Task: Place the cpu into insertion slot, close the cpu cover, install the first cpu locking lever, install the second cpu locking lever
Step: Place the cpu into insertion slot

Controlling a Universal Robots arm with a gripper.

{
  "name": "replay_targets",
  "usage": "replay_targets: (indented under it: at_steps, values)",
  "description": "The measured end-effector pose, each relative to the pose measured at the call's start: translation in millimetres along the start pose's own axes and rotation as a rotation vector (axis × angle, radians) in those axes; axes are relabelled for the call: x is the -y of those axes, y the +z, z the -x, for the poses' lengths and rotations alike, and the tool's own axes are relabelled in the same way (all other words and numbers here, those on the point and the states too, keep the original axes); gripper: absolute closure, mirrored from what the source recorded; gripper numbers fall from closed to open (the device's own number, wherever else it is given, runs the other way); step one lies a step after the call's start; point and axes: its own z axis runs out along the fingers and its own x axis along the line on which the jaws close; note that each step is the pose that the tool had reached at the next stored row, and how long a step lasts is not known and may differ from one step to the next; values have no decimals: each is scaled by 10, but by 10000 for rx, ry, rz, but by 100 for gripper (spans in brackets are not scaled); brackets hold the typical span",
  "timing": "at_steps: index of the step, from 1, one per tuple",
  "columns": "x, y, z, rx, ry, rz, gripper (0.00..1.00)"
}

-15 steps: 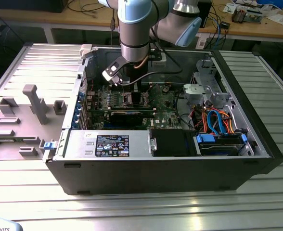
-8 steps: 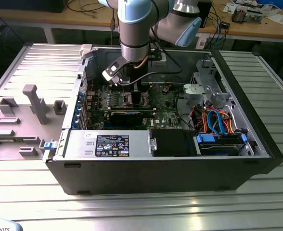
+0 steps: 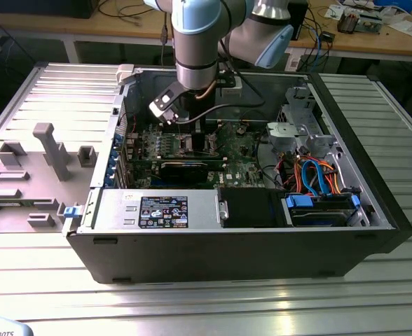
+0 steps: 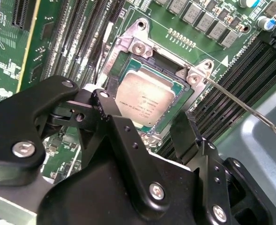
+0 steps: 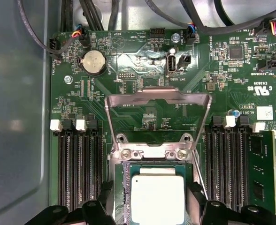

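The cpu point(image 5: 157, 199) lies seated in the slot point(image 5: 152, 153), with the cover point(image 5: 157, 92) tilted up and open beside it. The claw point(image 4: 140, 111) hangs just above, its fingers point(image 4: 117, 126) spread on either side of the chip, inside the case point(image 3: 227, 248) on the worktop point(image 3: 192, 308).

Exterior view: bright, even light; soft glare streaks on the ribbed metal worktop point(image 3: 276, 297), computer case point(image 3: 227, 245) interior in mild shadow. First wrist view: cpu point(image 5: 157, 199) top washed pale by reflection; hazy sheen on the case wall.
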Motion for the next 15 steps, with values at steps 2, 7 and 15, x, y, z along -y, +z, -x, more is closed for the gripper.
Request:
replay_targets:
  at_steps: [2, 7, 15]
  values:
    - [-9, 0, -16, -3, -38, -2, 31]
    - [-11, -4, -19, 27, -45, 2, 31]
    - [-12, -29, -18, 81, -47, -1, 31]
